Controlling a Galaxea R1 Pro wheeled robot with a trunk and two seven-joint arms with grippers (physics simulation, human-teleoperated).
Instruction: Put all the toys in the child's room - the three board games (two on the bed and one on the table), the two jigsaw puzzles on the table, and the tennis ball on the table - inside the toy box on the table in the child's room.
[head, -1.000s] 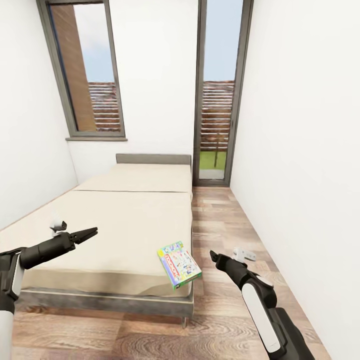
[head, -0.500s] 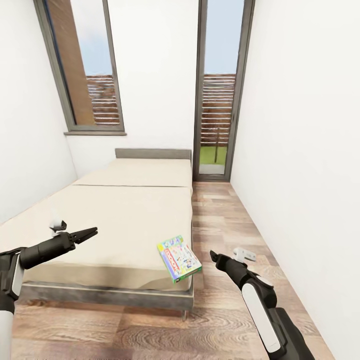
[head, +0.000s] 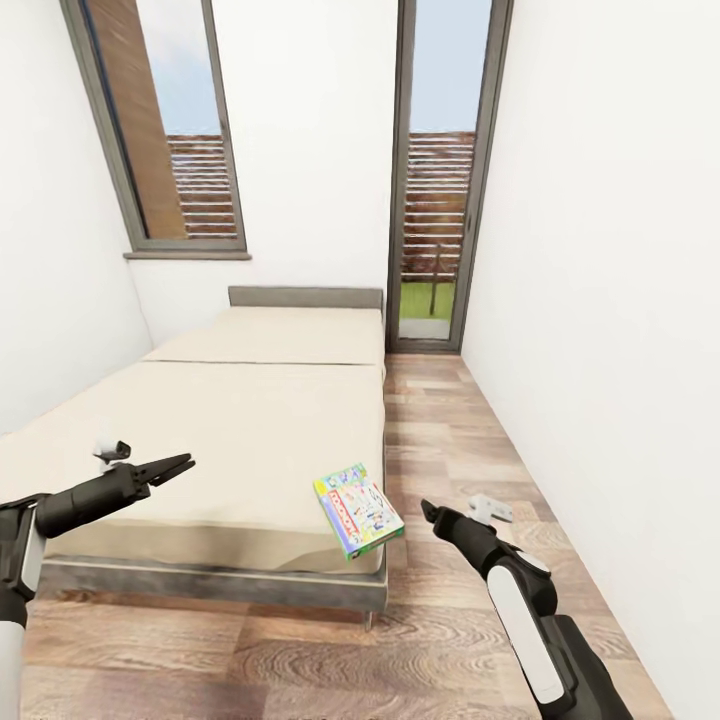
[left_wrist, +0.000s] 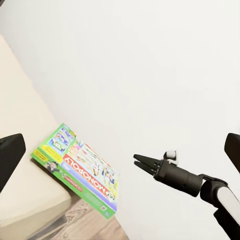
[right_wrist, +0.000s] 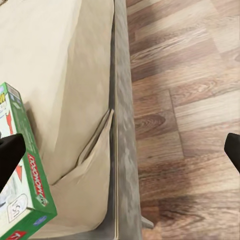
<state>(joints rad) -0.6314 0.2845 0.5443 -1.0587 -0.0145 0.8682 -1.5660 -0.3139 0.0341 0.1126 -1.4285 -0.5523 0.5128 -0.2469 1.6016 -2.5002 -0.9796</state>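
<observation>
Both grippers, left (head: 181, 465) and right (head: 428, 511), spread wide, empty. Board game (head: 358, 510) on bed (head: 240, 430) corner between them, nearer right.

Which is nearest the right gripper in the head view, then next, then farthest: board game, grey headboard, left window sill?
From the right gripper:
1. Board game, just to its left on the bed's near corner.
2. Grey headboard, at the bed's far end.
3. Left window sill, on the back wall, higher and further left.

Pretty bare room honestly: wood plank floor (head: 470, 420) running down the right, plain white walls (head: 600, 250), a window (head: 165, 130) far left and a tall glass door (head: 440, 170) at the far end.
</observation>
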